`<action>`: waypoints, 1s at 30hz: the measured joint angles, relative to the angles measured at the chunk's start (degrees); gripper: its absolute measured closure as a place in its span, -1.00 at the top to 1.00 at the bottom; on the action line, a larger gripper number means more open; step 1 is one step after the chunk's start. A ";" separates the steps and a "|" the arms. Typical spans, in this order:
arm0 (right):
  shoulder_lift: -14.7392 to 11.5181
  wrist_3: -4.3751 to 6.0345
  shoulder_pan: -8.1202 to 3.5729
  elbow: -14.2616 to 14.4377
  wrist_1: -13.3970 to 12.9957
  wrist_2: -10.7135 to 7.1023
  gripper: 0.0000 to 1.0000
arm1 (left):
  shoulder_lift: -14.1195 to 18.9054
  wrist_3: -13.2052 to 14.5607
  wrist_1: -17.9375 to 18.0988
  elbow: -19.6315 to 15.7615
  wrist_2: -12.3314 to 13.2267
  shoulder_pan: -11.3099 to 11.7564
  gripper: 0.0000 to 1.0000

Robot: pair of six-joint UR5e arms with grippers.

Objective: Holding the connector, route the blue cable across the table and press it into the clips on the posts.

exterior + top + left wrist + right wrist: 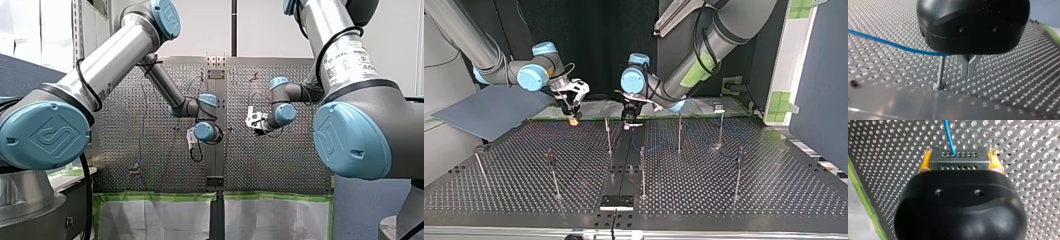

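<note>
At the tabletop's [774, 190] 11 o'clock in the top view, my right gripper [573, 120] clamps the connector [959, 161], my left gripper [968, 72] is closed beside a post [941, 70], and the blue cable [949, 135] apparently awaits clipping.

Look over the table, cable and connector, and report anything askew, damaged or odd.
Nothing stands out. The connector sits square in my right gripper, the blue cable leaves it without kinks, and the posts stand unbent on the table.
</note>
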 joint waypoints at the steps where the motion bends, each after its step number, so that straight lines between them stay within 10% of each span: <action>1: 0.07 0.00 -0.10 -0.06 -0.18 -0.09 -1.00 | -0.02 0.01 -0.03 0.45 0.16 0.26 -1.00; 24: 0.20 0.02 -2.43 -2.54 -1.25 -1.29 -1.00 | -0.02 2.18 -3.88 5.80 1.86 2.97 -0.95; 30: 0.20 -0.11 -2.50 -2.59 -1.26 -1.68 -1.00 | -0.02 2.62 -5.71 5.80 1.61 2.27 0.23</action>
